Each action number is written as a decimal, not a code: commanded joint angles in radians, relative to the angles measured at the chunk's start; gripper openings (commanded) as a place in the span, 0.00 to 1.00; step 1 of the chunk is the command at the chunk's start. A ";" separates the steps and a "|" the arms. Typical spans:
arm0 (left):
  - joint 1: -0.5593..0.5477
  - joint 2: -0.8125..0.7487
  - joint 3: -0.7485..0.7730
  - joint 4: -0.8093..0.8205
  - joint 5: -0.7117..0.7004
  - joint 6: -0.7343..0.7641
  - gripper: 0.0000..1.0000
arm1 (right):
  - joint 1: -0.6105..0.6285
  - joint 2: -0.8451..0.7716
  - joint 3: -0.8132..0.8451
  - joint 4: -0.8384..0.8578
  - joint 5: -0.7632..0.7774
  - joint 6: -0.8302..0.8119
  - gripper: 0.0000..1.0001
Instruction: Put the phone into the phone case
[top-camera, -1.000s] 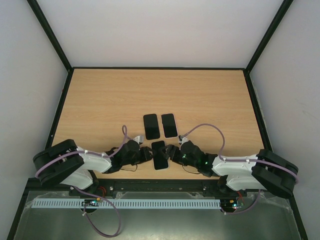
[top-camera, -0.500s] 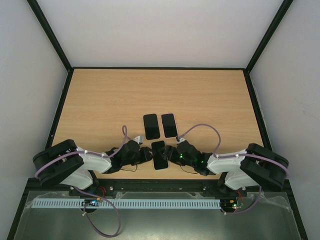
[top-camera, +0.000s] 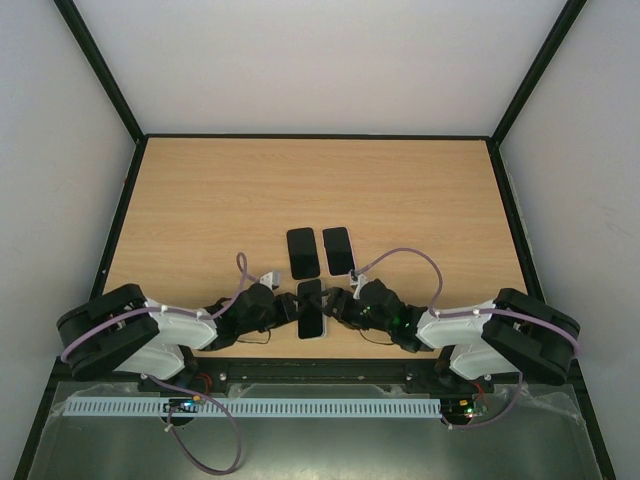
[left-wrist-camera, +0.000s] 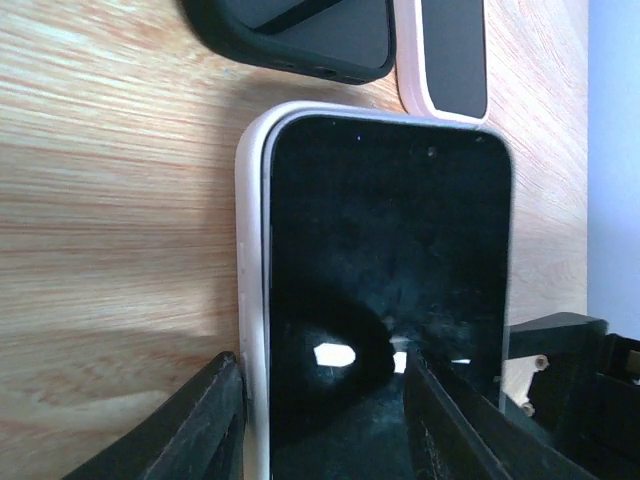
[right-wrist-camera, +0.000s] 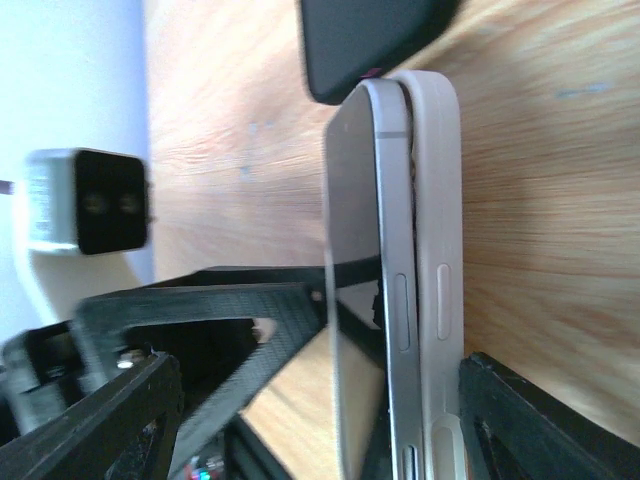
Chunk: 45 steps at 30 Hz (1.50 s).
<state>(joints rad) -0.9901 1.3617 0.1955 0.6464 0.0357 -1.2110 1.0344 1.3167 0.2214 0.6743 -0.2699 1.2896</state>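
The phone (top-camera: 309, 308) has a black screen and sits partly in the white phone case (top-camera: 322, 314), near the table's front edge between both grippers. It looks tipped up on its long side. In the left wrist view my left gripper (left-wrist-camera: 322, 365) stands open: one finger is beside the case (left-wrist-camera: 250, 260) and the other lies over the phone (left-wrist-camera: 390, 250). My right gripper (right-wrist-camera: 320, 370) is open around the pair's thickness. One of its fingers is at the case (right-wrist-camera: 437, 200) back and the other stands well off the screen. The phone's silver side (right-wrist-camera: 395, 230) gapes from the case at its far end.
A black phone case (top-camera: 302, 252) and a pinkish-white one (top-camera: 338, 250) lie side by side just beyond the phone, the black one (left-wrist-camera: 300, 35) close to its far end. The left gripper's finger (right-wrist-camera: 230, 310) reaches to the screen. Black frame rails border the table.
The phone and case have shifted slightly left and tipped up, looking narrower from above. The right arm has pulled in closer. The left arm has shifted left, its jaws slightly wider.
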 joint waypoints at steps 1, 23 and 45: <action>-0.016 -0.029 -0.041 0.001 0.027 -0.028 0.46 | 0.012 -0.027 0.002 0.191 -0.055 0.068 0.74; -0.019 -0.074 -0.087 0.004 0.004 -0.052 0.48 | 0.013 0.095 0.029 0.157 -0.062 0.020 0.45; -0.020 -0.048 -0.065 -0.019 0.010 -0.055 0.48 | 0.012 0.065 0.069 -0.005 -0.027 -0.057 0.20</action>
<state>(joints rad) -1.0012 1.2984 0.1291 0.6754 0.0372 -1.2652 1.0412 1.3815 0.2558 0.6800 -0.2974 1.2572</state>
